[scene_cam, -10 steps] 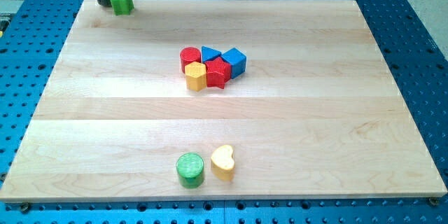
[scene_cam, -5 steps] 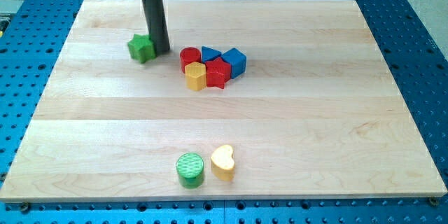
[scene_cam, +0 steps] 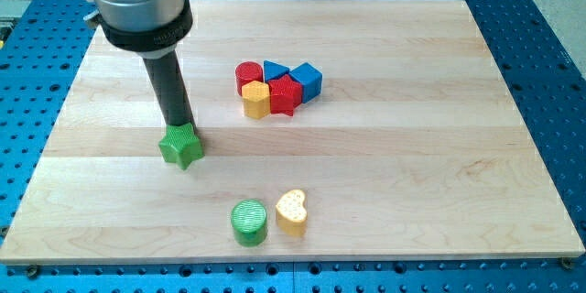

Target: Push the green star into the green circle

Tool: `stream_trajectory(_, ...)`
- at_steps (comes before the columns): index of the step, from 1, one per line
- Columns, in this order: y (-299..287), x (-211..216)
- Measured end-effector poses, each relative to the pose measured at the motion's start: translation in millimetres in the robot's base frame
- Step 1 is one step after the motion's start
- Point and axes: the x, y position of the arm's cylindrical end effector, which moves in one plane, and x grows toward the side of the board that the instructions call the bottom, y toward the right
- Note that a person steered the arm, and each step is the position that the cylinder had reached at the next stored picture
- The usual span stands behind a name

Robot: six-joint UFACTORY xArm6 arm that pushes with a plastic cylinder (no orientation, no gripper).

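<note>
Camera view: wooden board (scene_cam: 412,156) on blue perforated table (scene_cam: 549,46)

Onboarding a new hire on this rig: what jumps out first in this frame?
The big dark rod at the view's upper left, with my tip right against the top side of the green star, left of centre. Next, the tight cluster above centre: red cylinder, blue triangle, blue cube, red star, yellow block. Near the bottom edge, the green circle sits beside a yellow heart.
</note>
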Motion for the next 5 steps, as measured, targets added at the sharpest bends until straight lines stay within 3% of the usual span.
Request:
stream_trajectory(1,-65.0,34.3)
stream_trajectory(2,-48.3,46.1)
stream_trajectory(3,-48.2,13.9)
stream_trajectory(5,45.5,38.7)
